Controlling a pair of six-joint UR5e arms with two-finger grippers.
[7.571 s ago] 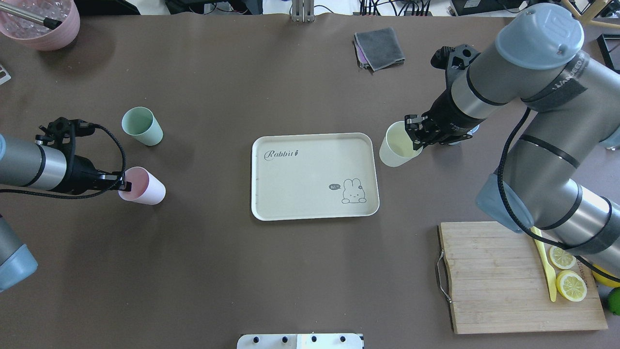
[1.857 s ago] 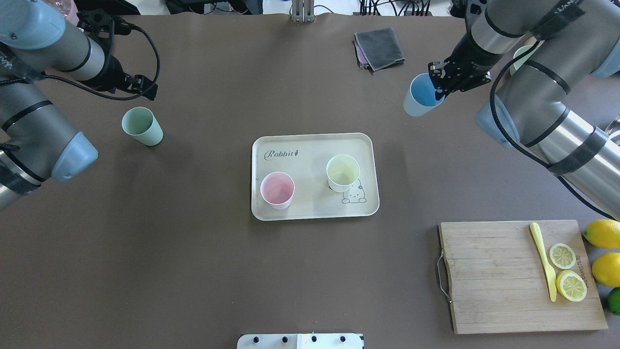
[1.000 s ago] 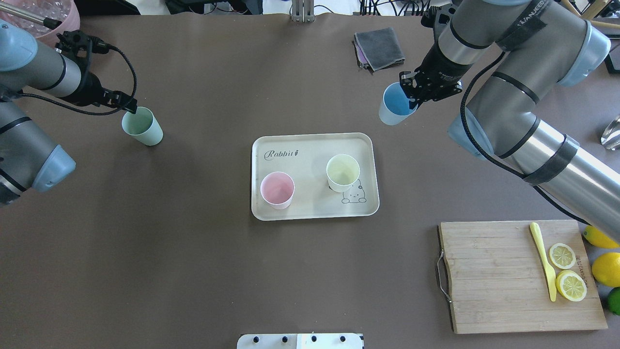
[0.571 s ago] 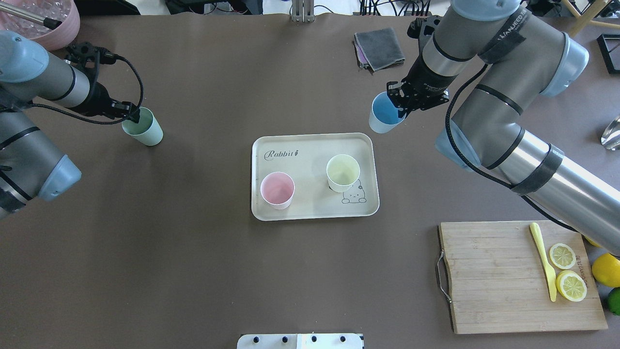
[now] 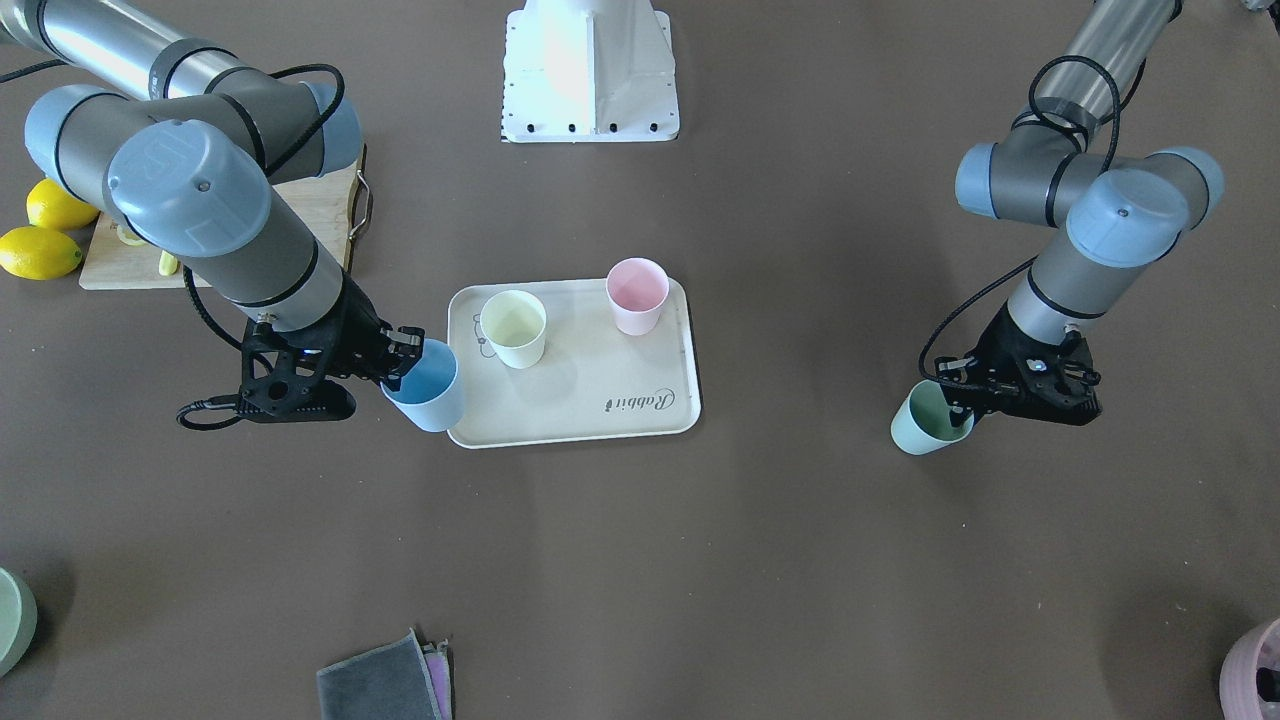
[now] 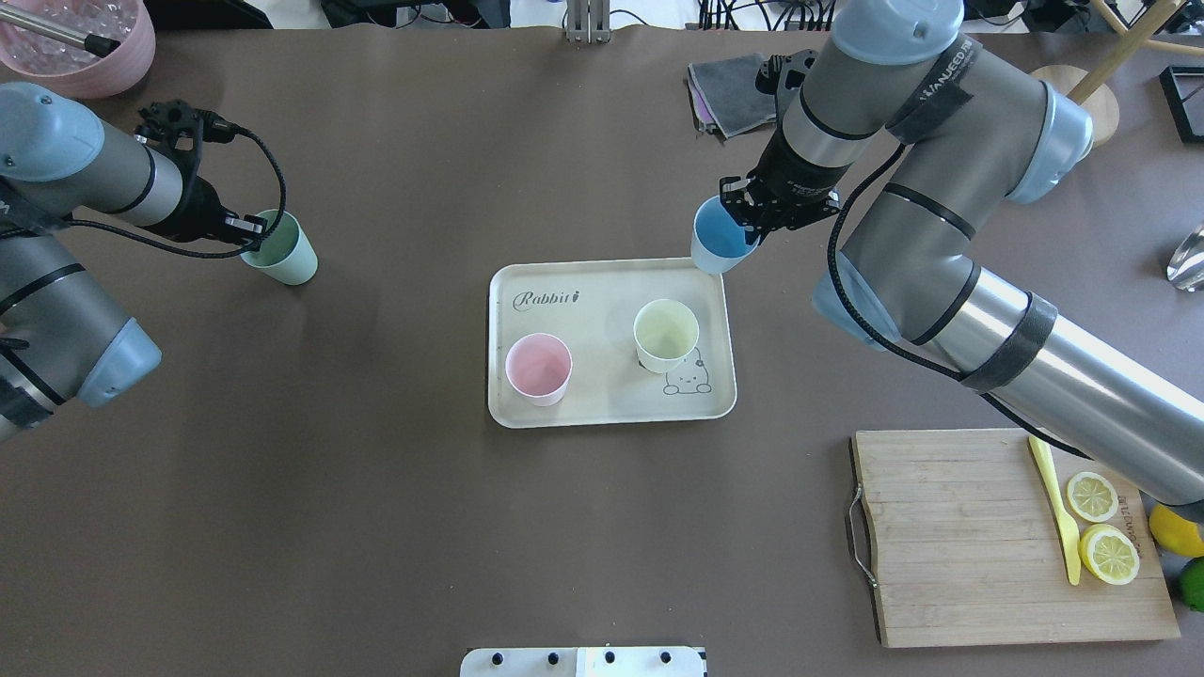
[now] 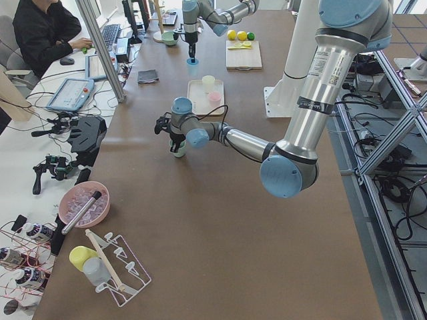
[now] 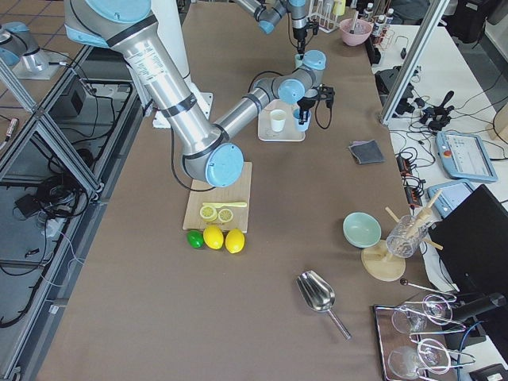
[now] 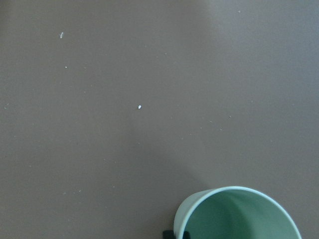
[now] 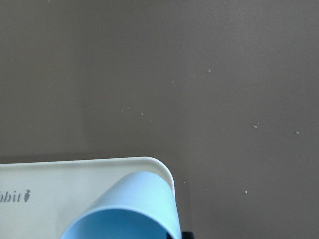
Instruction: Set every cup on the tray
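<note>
The cream tray (image 6: 602, 282) lies mid-table and holds the pink cup (image 6: 538, 369) and the yellow cup (image 6: 666, 334), both upright. My right gripper (image 6: 752, 212) is shut on the rim of the blue cup (image 6: 720, 240) and holds it tilted over the tray's far right corner; the right wrist view shows this cup (image 10: 124, 209) above the tray corner (image 10: 75, 174). The mint green cup (image 6: 282, 249) stands on the table at the left. My left gripper (image 6: 249, 230) is at its rim, its fingers astride the near wall and shut on it. The left wrist view shows this cup's rim (image 9: 239, 214).
A wooden cutting board (image 6: 950, 536) with lemon slices and a yellow knife lies at the near right, with whole lemons beside it. A grey cloth (image 6: 738, 94) lies at the far middle. A pink ribbed pot (image 6: 85, 38) stands at the far left corner.
My right gripper has carried the blue cup leftward and nearer, to the tray's far right corner. My left gripper has come down onto the green cup's rim. The green cup has not moved.
</note>
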